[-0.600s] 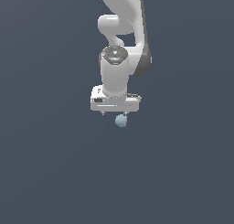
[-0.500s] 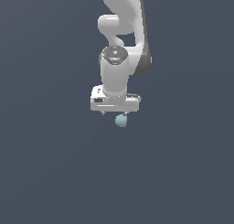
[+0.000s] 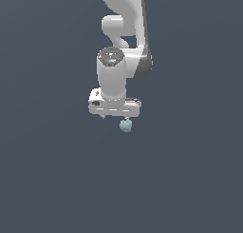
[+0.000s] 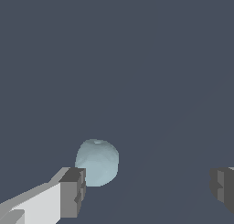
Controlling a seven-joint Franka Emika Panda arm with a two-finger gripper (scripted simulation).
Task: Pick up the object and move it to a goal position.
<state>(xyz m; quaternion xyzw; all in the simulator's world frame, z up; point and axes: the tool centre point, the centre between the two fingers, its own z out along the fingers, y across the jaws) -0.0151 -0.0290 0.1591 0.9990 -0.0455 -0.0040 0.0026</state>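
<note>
Small pale blue-teal object (image 3: 126,126), rounded and a little lumpy, sitting just under the white gripper bar, toward the exterior view's right end of it. No clear long axis; near enough round, so no grasp angle favoured over another.

In the wrist view, same object (image 4: 97,162) lying right beside one dark finger pad (image 4: 73,192), close to it or touching, cannot tell which. Other pad (image 4: 222,187) well apart on the far side. So: off-centre in the span, hard against one finger, wide empty gap toward the other.

Gripper (image 4: 147,191) spread wide, nothing held. Seen from outside, gripper (image 3: 115,118) hanging straight down from the white wrist body, fingers barely visible below the bar.

Judged from this: object only partly within the finger span, at best. Coming move likely a sideways shift of the hand toward the object's side, to bring it between the pads, then a descent if height is short. Closing from here risks a nudge or a roll rather than a grip.

Surroundings: plain dark grey ground (image 3: 57,179) all round, no edge, wall or other thing in view. Ample room to shift either way. No goal marker visible in either view.
</note>
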